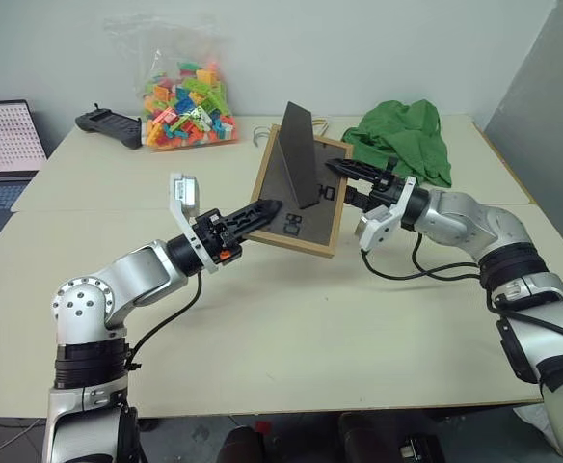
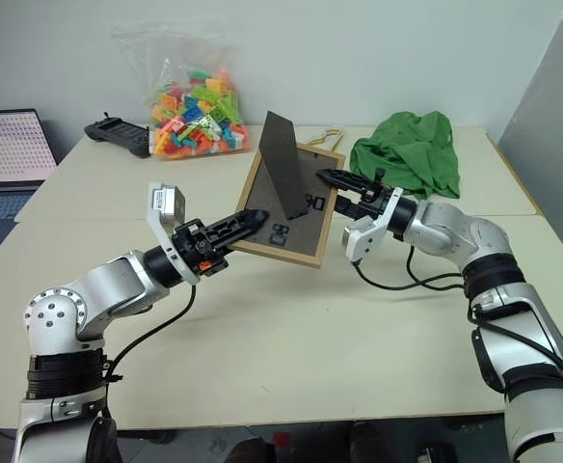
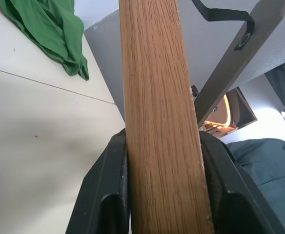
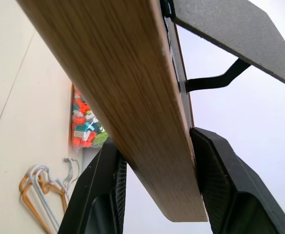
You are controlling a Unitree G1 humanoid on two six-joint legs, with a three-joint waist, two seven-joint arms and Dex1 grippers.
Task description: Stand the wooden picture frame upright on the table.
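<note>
Item: small rectangular light-wood picture frame (image 1: 296, 198), dark grey back, stand folded out; hanging tilted above the pale cream table (image 1: 291, 318). Left gripper (image 1: 270, 208) and right gripper (image 1: 336, 170) are pinching opposite wooden edges. Probably light, rigid, smooth-sided; the glazed front is likely fragile.

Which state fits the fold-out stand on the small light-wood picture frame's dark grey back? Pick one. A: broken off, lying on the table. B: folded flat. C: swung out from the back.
C: the stand angles away from the small light-wood picture frame's dark grey back, strap bent, while both pincers hold the frame.
</note>
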